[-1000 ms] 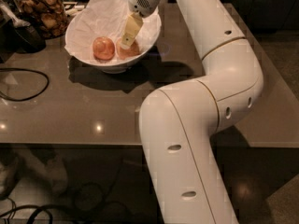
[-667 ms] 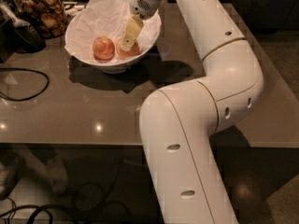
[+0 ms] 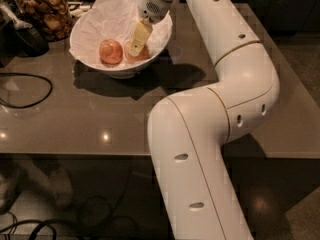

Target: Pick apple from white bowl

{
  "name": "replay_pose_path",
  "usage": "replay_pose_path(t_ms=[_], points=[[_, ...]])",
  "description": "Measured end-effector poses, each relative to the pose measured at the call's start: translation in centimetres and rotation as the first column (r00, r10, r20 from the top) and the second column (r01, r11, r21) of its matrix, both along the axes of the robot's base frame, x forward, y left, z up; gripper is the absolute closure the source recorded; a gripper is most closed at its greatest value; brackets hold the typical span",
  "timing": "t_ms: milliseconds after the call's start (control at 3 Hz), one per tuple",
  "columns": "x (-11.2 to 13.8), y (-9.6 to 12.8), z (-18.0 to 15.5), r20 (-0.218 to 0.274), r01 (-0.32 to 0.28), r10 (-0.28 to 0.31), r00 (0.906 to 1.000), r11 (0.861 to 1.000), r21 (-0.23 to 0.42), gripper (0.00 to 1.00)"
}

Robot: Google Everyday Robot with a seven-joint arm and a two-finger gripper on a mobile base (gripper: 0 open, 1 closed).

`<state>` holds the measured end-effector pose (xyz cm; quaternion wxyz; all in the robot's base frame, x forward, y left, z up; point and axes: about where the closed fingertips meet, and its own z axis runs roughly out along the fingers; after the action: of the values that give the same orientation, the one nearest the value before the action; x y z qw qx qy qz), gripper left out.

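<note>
The white bowl point(image 3: 85, 31), lined with crumpled white paper, stands at the back left of the table. Two apples lie in it. The paler yellow-orange apple point(image 3: 145, 54) is on the right side of the bowl. The redder, pinker apple point(image 3: 110, 51) lies just left of it. My gripper point(image 3: 137, 50) reaches down into the bowl from above and sits right at the paler apple, covering part of it. The apple still rests in the bowl.
A glass jar of brown snacks point(image 3: 46, 11) stands behind the bowl to the left. A dark object point(image 3: 22, 39) and a black cable point(image 3: 30, 91) lie at the left. My white arm point(image 3: 225, 84) spans the table's right half. The table's front edge point(image 3: 75, 154) is near.
</note>
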<state>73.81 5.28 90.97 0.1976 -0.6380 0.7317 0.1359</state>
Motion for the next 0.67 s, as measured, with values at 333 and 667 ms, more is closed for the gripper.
replay_pose_path(t_ms=[333,667], points=[[0.01,0.30,-0.30,-0.006,-0.004,0.004,1.0000,1.000,-0.004,0.27],[0.03,0.60,-0.72,-0.015,-0.008,0.008,0.9999,1.000,-0.008,0.27]])
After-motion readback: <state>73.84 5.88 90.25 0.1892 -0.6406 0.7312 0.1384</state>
